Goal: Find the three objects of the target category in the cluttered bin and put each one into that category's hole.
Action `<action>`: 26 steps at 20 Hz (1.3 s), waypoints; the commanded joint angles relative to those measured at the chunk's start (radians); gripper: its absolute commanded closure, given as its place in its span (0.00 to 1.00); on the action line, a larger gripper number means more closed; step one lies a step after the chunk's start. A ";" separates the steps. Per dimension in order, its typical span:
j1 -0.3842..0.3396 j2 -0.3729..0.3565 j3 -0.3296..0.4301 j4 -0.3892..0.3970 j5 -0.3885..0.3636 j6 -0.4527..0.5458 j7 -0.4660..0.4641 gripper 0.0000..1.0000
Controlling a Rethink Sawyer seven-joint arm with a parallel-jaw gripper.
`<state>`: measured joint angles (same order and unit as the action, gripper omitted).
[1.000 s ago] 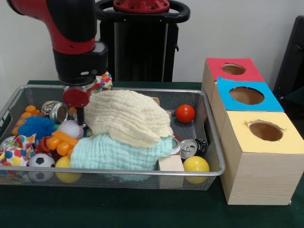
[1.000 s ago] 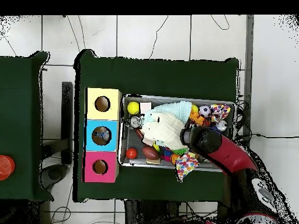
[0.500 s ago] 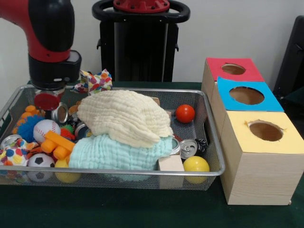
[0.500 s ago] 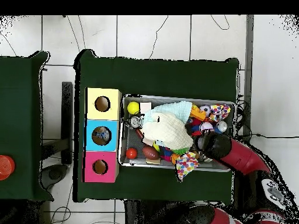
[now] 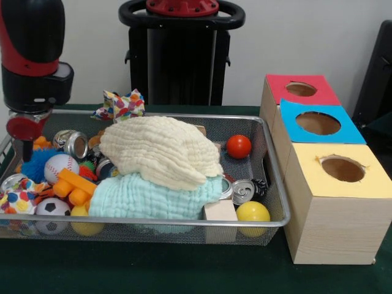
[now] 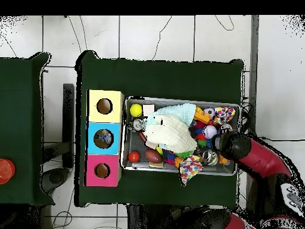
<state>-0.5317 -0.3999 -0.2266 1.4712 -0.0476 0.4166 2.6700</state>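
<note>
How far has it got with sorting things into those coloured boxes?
Little looks done: the basket is full, with balls and cans beside the cream cloth. Something lies in the blue box's hole, overhead. The gripper hangs at the basket's end farthest from the boxes; whether it holds anything is unclear.

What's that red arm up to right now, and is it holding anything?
Gripper at the bin's end, fingers not readable. Balls and cans loose in the bin. Cream cloth and mint cloth cover the middle.

bin [image 5: 269, 177]: wire mesh metal | cloths [image 5: 162, 150]: crinkled soft fabric | boxes [image 5: 334, 226]: matt wood | cans [image 5: 243, 191]: shiny metal
</note>
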 commanded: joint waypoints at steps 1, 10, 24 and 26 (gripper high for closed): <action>-0.018 0.076 0.048 -0.105 -0.038 0.125 -0.071 1.00; 0.009 0.039 0.047 -0.193 0.007 0.293 -0.047 1.00; -0.009 0.002 0.092 -0.230 -0.013 0.175 -0.041 1.00; -0.014 0.016 0.098 -0.228 -0.020 0.117 -0.033 1.00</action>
<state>-0.5322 -0.4096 -0.2306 1.2781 -0.0488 0.6214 2.6700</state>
